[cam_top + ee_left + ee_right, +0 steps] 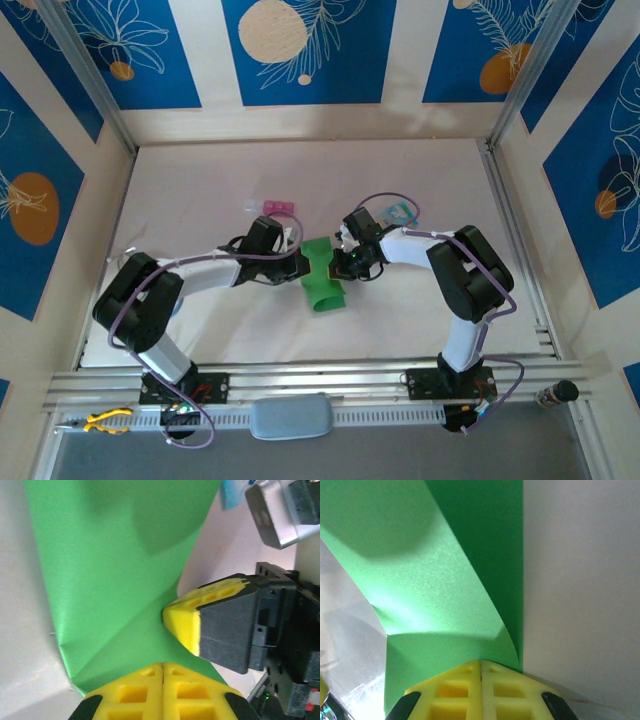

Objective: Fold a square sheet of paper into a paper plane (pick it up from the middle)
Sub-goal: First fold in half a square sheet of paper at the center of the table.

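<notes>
Left end effector [163, 669] and right end effector [481, 664] — both pinching the paper [322, 281].

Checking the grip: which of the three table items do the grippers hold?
The green paper, pinched by left gripper and right gripper; pink block and blue packet lie apart.

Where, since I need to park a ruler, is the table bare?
Bare: the far table strip behind pink block and blue packet; the near strip between green paper and rail. Crowded: the centre, where left gripper and right gripper pinch the paper.
</notes>
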You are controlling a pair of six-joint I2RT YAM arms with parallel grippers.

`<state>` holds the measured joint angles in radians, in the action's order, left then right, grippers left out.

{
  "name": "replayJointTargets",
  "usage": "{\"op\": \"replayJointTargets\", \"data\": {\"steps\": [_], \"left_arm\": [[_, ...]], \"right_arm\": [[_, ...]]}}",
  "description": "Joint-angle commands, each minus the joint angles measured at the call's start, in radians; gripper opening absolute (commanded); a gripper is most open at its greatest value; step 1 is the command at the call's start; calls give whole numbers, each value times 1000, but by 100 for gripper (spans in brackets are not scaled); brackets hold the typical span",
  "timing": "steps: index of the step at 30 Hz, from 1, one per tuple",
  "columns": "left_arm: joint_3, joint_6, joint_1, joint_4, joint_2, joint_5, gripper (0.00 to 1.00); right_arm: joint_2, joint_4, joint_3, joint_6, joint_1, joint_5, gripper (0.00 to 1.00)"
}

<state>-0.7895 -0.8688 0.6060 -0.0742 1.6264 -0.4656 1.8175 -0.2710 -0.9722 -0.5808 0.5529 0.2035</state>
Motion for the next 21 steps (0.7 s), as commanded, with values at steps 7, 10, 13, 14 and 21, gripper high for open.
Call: {"op": "replayJointTargets", "data": {"steps": [7, 10, 13, 14, 21], "left_arm": [[39, -68, 17, -67, 80, -66, 1], [61, -70, 19, -80, 103, -57, 2], [89, -67, 18, -85, 120, -47, 1], [97, -62, 20, -80, 121, -38, 1], [97, 8, 19, 8, 88, 14, 2]], "right_arm": [[54, -101, 52, -2, -9, -107, 0], [54, -99, 57, -2, -11, -107, 0], [54, -98, 61, -2, -11, -105, 0], [54, -97, 63, -2, -11, -105, 0], [48, -93, 71, -7, -13, -111, 0]]}}
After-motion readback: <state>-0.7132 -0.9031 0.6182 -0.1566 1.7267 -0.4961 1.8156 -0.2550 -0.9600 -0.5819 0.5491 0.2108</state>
